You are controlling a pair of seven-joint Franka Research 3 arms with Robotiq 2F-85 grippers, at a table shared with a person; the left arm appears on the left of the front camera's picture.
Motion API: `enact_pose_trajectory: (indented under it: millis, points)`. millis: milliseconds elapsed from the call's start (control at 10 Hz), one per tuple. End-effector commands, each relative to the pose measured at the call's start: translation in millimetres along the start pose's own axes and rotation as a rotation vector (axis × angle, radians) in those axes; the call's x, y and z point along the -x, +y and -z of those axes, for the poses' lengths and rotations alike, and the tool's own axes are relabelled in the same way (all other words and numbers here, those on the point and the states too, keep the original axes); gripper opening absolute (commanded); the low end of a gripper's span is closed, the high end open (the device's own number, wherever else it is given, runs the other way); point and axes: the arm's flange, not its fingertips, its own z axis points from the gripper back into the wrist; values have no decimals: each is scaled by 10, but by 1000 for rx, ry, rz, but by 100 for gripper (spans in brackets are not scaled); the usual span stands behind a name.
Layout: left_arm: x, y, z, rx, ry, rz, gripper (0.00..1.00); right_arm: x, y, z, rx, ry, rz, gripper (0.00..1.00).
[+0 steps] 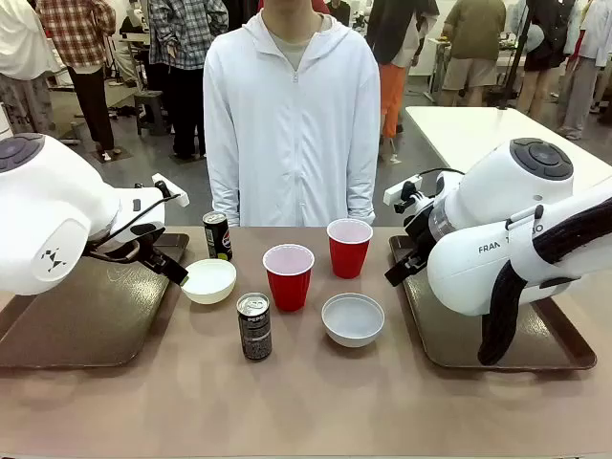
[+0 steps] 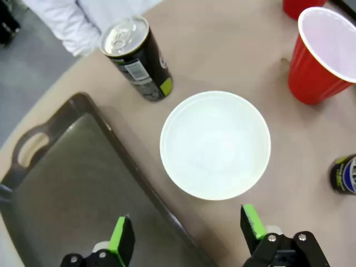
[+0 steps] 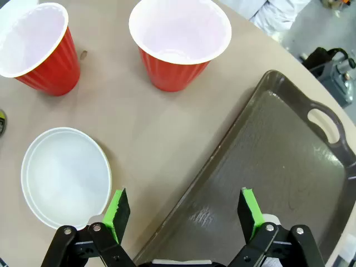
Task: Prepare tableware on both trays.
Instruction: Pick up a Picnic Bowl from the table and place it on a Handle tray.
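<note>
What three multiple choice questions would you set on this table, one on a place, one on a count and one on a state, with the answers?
1. Where does the white bowl in front of the left claw stand?
A. On the tabletop, beside the left tray
B. On the left tray
C. Inside a cup

2. How many red cups are on the table?
A. One
B. Two
C. Three

3. What state is the right claw in?
A. Shut on a can
B. Shut on a bowl
C. Open, holding nothing

Answers:
1. A: the bowl sits on the tan top just outside the tray's rim.
2. B: two cups stand upright mid-table.
3. C: it gapes wide with nothing in it.
</note>
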Motion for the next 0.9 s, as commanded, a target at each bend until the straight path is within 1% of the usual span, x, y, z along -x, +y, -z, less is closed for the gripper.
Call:
enact_pose_trajectory:
  millis: [0, 800]
  points:
    - [0, 0, 0, 0, 0, 0, 100, 0, 0, 0, 0, 0, 0, 100]
    - [0, 0, 0, 0, 0, 0, 100, 0, 0, 0, 0, 0, 0, 100]
